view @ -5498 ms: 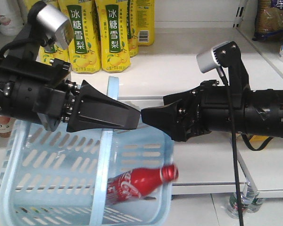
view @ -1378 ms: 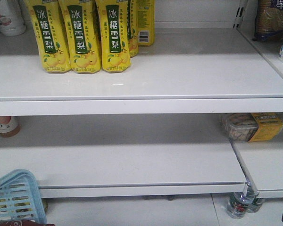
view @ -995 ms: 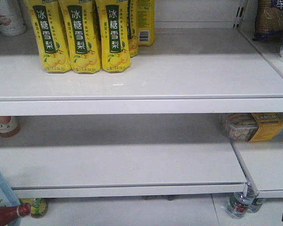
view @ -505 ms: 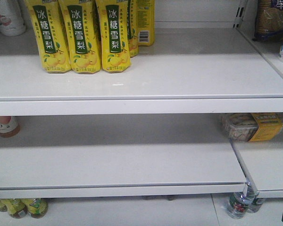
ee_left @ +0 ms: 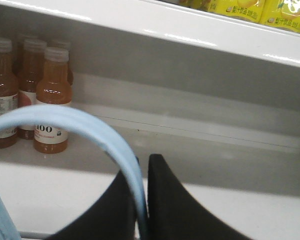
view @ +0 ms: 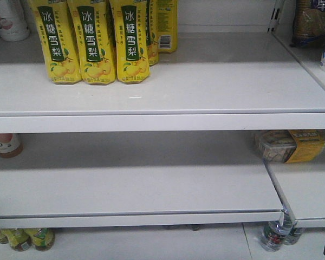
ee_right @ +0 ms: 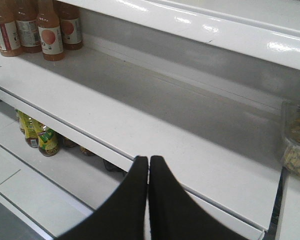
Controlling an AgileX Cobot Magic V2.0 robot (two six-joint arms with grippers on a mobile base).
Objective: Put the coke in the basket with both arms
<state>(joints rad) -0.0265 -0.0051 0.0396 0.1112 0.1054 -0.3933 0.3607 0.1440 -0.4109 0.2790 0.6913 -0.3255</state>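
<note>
**Basket handle in the left hand, coke mostly out of sight**

White shop shelves point(view: 168, 86) fill the front view, with yellow pear-drink bottles point(view: 92, 40) on the upper shelf and a packaged snack tray point(view: 292, 145) at the right of the lower one. Of the arms, only the dark tip of the right hand shows in this view, at the lower right edge.

From the left wrist view, the left hand point(ee_left: 142, 200) has its two black fingers drawn in close on the pale blue hoop handle point(ee_left: 90, 125) of the basket, which arcs up and away to the left between them. Amber drink bottles point(ee_left: 52, 100) stand at the back of the shelf beyond. A sliver of pale blue at the lower left edge may be the basket's rim; I cannot tell for sure.

From the right wrist view, the right hand point(ee_right: 149, 200) has its fingers pressed together with nothing between them, hanging over the lower shelf.

Only the coke's red cap end shows, at the lower left edge of the front view, so its place cannot be confirmed from here.

As a judgement: a slim metal-look bottle would be rigid and smooth, likely slippery, and prone to roll inside the basket. It is best gripped around the body rather than the narrow neck. The thin plastic handle may flex and swing under load.
</note>
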